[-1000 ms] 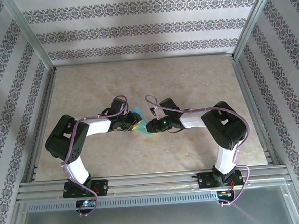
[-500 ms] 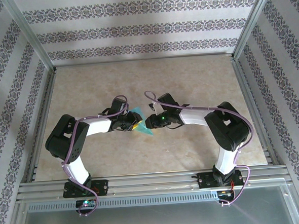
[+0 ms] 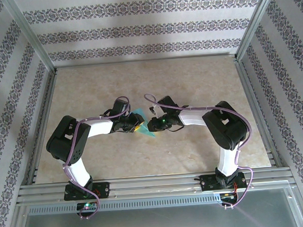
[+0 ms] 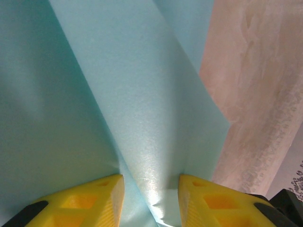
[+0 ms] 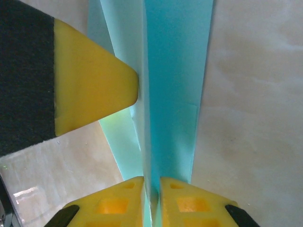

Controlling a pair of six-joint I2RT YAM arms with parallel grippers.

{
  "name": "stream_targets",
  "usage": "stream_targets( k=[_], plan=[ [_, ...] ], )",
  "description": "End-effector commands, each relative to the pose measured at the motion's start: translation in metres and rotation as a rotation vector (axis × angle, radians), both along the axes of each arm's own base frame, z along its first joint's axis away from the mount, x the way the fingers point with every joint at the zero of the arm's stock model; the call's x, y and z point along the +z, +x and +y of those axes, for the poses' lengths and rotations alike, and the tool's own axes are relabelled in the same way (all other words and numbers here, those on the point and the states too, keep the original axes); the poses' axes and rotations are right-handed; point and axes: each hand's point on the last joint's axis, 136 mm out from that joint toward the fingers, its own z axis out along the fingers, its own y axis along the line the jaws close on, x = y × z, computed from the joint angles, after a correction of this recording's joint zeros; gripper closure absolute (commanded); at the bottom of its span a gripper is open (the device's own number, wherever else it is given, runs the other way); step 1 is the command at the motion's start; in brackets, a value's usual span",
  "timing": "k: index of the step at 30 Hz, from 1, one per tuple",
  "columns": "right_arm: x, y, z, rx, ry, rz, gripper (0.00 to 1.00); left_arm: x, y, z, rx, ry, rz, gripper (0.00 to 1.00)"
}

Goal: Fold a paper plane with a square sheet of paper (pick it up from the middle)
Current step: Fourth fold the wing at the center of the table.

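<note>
Two robot arms meet at the middle of a beige marbled table [image 3: 190, 80], sharing one small light-blue paper plane [image 5: 175, 71] between them. The plane sits at the table's centre, between the two wrists. The overhead view is too small to show whether it rests on the surface or hangs just clear.

The right gripper [image 5: 151, 182] is pinched almost fully together on a thin upright fold of the plane. The left gripper [image 4: 149, 182] stands partly closed, with a wider ridge of the folded paper running up between its yellow tips. It does not pinch the plane there. One left finger [image 5: 94, 90] presses its tip against the side of the same fold.

Risks, as a judgement: both arms touch one light sheet, so any pull in opposite directions could tear it or open its creases. A twist of either wrist could bend the fold off line and leave a crooked wing. The right pinch bites only a narrow edge, which could slip free. The left gripper, if it closed, could crush the ridge flat.

No brand, label or readable writing appears on the paper, grippers or floral-striped walls.
</note>
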Motion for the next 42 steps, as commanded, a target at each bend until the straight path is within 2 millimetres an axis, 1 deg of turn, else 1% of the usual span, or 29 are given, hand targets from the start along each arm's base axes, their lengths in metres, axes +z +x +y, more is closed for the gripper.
stream_targets(
  k=[1,5,11,17,20,23,25,28,31,33,35,37,42],
  plan=[
    [0.002,0.0,0.006,0.027,0.014,0.002,0.87,-0.031,-0.022,0.012,-0.015,0.086,0.106,0.63],
    [0.002,-0.001,0.008,0.039,0.025,0.005,0.91,-0.03,-0.022,0.011,-0.017,0.088,0.105,0.64],
    [-0.006,-0.005,0.005,0.035,0.026,0.047,0.92,-0.031,-0.024,0.013,-0.015,0.094,0.107,0.63],
    [-0.01,-0.003,0.0,0.003,0.035,0.079,0.92,-0.029,-0.023,0.015,-0.012,0.1,0.099,0.63],
    [-0.012,-0.001,-0.001,-0.007,0.043,0.1,0.93,-0.024,-0.021,0.014,-0.015,0.098,0.084,0.63],
    [-0.014,-0.001,-0.002,-0.012,0.052,0.124,0.94,-0.009,-0.015,0.011,-0.023,0.084,0.041,0.63],
    [-0.016,-0.002,-0.003,-0.019,0.055,0.141,0.94,0.005,-0.012,0.01,-0.027,0.078,0.003,0.61],
    [-0.019,-0.001,-0.005,-0.031,0.058,0.166,0.94,0.024,-0.006,0.015,-0.02,0.091,-0.057,0.59],
    [-0.022,-0.002,-0.007,-0.038,0.058,0.184,0.95,0.039,-0.004,0.023,-0.01,0.121,-0.109,0.59],
    [-0.023,-0.002,-0.007,-0.042,0.059,0.192,0.95,0.045,-0.001,0.022,-0.014,0.111,-0.146,0.6],
    [-0.023,-0.002,-0.008,-0.044,0.059,0.196,0.94,0.05,0.002,0.015,-0.03,0.065,-0.183,0.62],
    [-0.024,-0.002,-0.008,-0.049,0.06,0.202,0.94,0.052,0.006,0.005,-0.049,0.011,-0.209,0.65],
    [-0.025,-0.002,-0.009,-0.058,0.058,0.214,0.95,0.048,0.015,-0.012,-0.081,-0.069,-0.239,0.75]
  ],
)
